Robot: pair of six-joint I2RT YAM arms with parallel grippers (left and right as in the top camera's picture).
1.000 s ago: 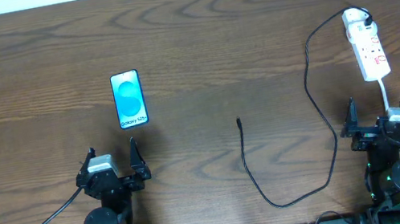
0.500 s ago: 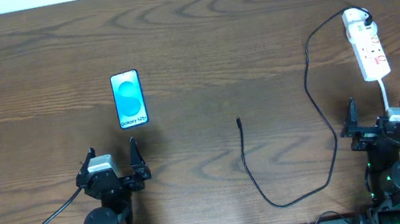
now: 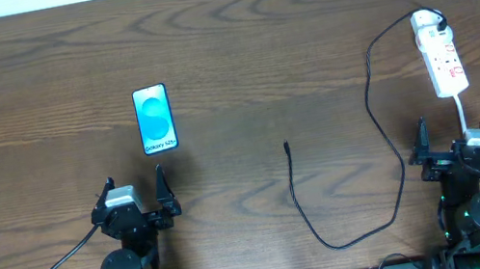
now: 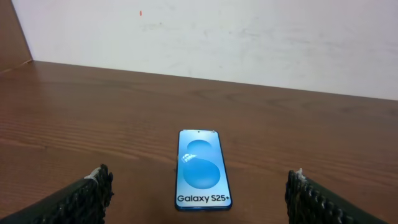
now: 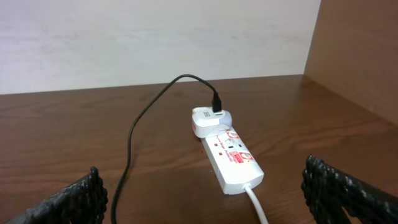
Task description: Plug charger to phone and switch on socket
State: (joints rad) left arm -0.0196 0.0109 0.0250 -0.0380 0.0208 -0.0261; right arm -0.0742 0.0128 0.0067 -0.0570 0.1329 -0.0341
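The phone point(image 3: 154, 118) lies flat at left centre, cyan screen up; it also shows in the left wrist view point(image 4: 203, 169). The black charger cable point(image 3: 371, 112) runs from a white adapter in the far end of the socket point(image 3: 442, 64) down in a loop to its free plug tip point(image 3: 286, 146) at mid table. The right wrist view shows the socket point(image 5: 230, 158) and the cable point(image 5: 132, 134). My left gripper point(image 3: 136, 193) is open and empty, near side of the phone. My right gripper point(image 3: 454, 140) is open and empty, near side of the socket.
The socket's white cord point(image 3: 462, 110) runs toward my right gripper. A white wall edges the far side of the table point(image 3: 221, 20). A brown side panel point(image 5: 357, 56) stands at the right, another at the far left point(image 4: 13, 34).
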